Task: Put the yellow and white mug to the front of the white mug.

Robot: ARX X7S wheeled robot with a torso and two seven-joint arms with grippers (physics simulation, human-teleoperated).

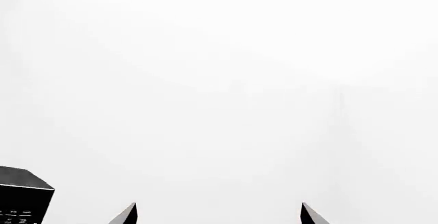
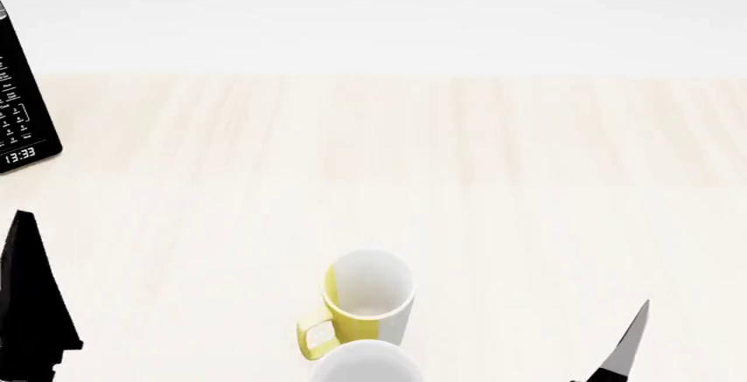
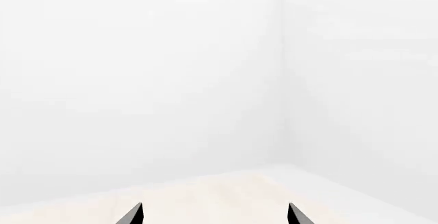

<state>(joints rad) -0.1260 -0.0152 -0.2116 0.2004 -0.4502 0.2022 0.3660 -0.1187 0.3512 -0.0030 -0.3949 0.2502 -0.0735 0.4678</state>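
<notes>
Yellow and white mug (image 2: 369, 302) between both end effectors, touching neither, left (image 1: 219, 215) and right (image 3: 215, 214) spread

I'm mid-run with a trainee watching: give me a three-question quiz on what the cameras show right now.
1. True or false: the left claw is closed around the yellow and white mug.
2. In the head view, where does the white mug sit relative to the yellow one? A) farther from the robot B) nearer the robot, at the picture's bottom edge C) beside the black appliance
3. Fill in: the right claw has its tips spread and holds ______.

Key: 1 false, both wrist views show tips apart with nothing between them. 2 B. 3 nothing.
</notes>
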